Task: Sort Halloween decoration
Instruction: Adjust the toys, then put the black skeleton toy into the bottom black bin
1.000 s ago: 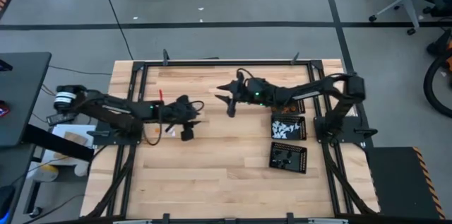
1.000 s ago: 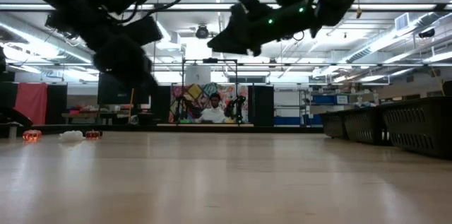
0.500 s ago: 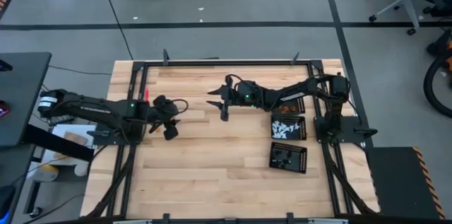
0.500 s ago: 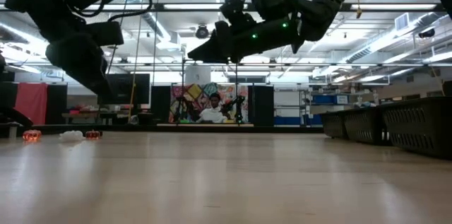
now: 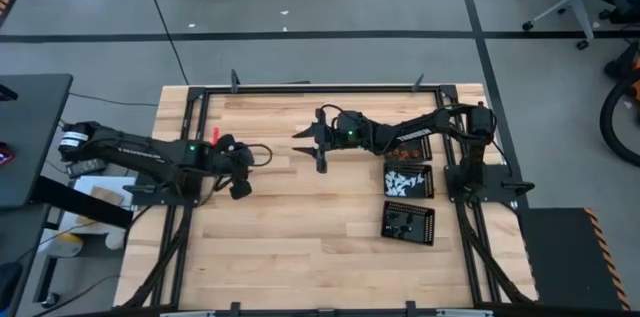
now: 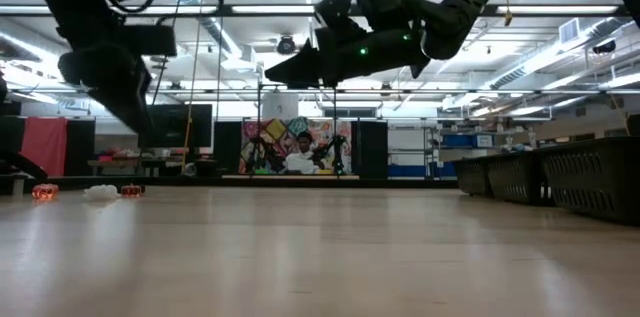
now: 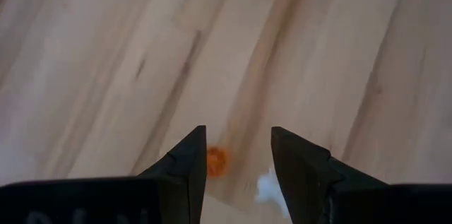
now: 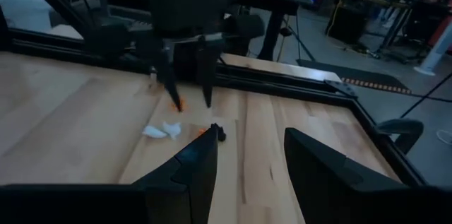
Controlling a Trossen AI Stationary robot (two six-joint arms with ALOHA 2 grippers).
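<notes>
Left gripper [image 7: 238,164] hangs open and empty over orange [image 7: 215,160] and white [image 7: 267,185] decorations on the table's [image 5: 300,227] left; right gripper [image 5: 312,143], open and empty, hovers mid-table

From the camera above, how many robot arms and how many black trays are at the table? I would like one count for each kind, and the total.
Robot arms: 2 (left arm, right arm)
Black trays: 3 (far tray partly under the right arm, middle tray, near tray)
Total: 5
</notes>
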